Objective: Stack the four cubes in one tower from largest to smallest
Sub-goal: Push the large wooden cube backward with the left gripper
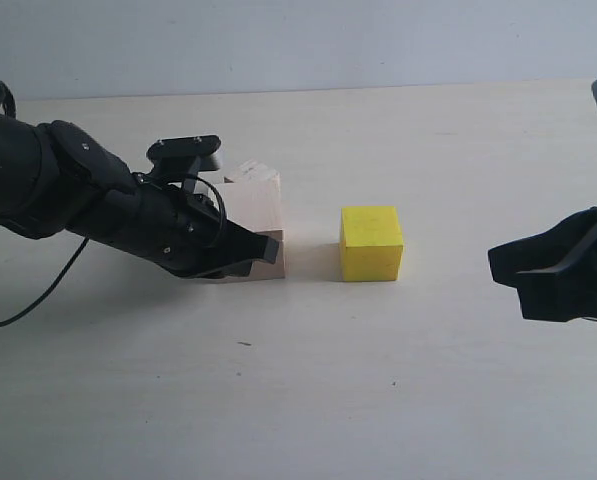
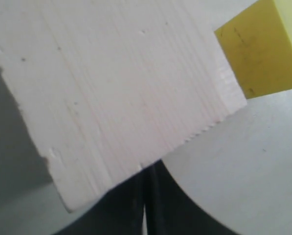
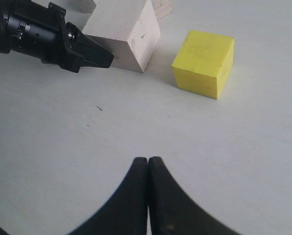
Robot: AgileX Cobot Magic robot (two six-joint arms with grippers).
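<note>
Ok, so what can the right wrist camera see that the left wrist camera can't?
Only the right wrist view: the right gripper, shut, and edges of two small pale wood cubes behind the large pale wood cube. Only the left wrist view: that cube's grain and chipped edge, close up. Both: that cube, the yellow cube, the table and the shut left gripper.

Bright yellow cube, pale wood cube

large cube: pale bare wood, fine grain, rough chipped edge. yellow cube: matt, scuffed. surface: smooth, matt. left hand and right hand: matt black.
</note>
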